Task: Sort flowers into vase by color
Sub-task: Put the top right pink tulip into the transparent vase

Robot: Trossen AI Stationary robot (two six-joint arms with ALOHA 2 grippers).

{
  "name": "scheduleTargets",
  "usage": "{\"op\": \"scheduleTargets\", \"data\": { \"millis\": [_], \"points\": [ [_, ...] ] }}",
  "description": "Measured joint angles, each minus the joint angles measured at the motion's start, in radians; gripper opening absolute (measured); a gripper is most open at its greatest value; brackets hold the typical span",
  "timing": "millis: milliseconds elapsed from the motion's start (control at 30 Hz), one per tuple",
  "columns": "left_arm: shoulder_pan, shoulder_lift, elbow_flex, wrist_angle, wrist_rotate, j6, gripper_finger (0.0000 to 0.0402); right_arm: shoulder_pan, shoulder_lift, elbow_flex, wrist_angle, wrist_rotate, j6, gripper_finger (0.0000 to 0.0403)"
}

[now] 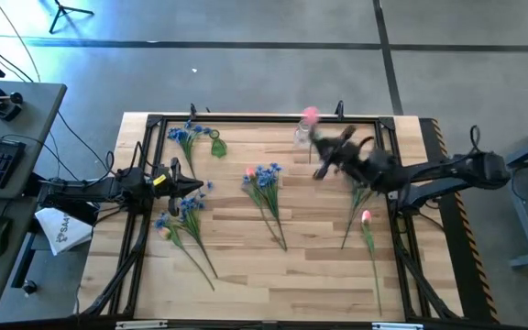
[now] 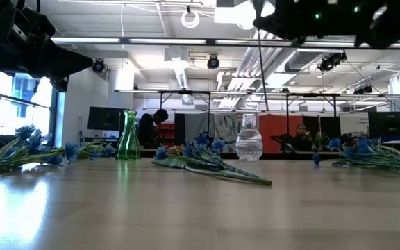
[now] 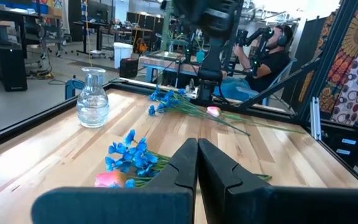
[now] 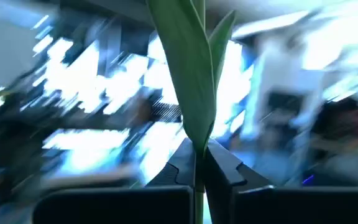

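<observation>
At the far edge of the worktop, right of middle, the right end effector is clamped on a pink flower, bud up, its stem and broad green leaf pinched between the fingers, right beside the clear vase. The clear vase is glass, bulbous with a narrow neck; the green vase is slim, flared glass, near the far left corner next to a blue bunch. A black frame rail runs round the pale wood planks, with hazard tape down the right edge.

The left end effector hovers at the left side, fingers together, holding nothing. Just ahead of it lies a blue bunch with a pink bud, stems angled toward the near edge. In the middle lies another blue bunch with a pink bud at its left. On the right lies a pink flower on a long thin stem, beside more stems under the right arm.

Open wood shows along the near edge and between the middle bunch and the right stems. The blossoms are small and clustered; the buds are tulip-shaped.
</observation>
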Motion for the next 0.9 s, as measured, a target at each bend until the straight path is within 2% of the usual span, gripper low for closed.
{"op": "scheduleTargets", "data": {
  "millis": [100,200,300,433,600,900],
  "points": [
    [0.000,0.000,0.000,0.001,-0.001,0.000,0.0000,-0.104,0.034,-0.070,0.256,-0.004,0.027,0.0001],
    [0.000,0.000,0.000,0.002,-0.015,0.000,0.0000,-0.206,0.068,-0.073,0.359,-0.064,0.112,0.0001],
    [0.000,0.000,0.000,0.007,-0.038,0.000,0.0000,-0.285,0.120,-0.023,0.352,-0.132,0.173,0.0001],
    [0.000,0.000,0.000,0.016,-0.051,0.000,0.0000,-0.348,0.204,0.058,0.344,-0.148,0.192,0.0001],
    [0.000,0.000,0.000,0.014,-0.051,0.000,0.0000,-0.377,0.266,0.104,0.341,-0.149,0.150,0.0001],
    [0.000,0.000,0.000,0.007,-0.051,0.000,0.0000,-0.395,0.286,0.103,0.239,-0.133,0.159,0.0015]
  ]
}}
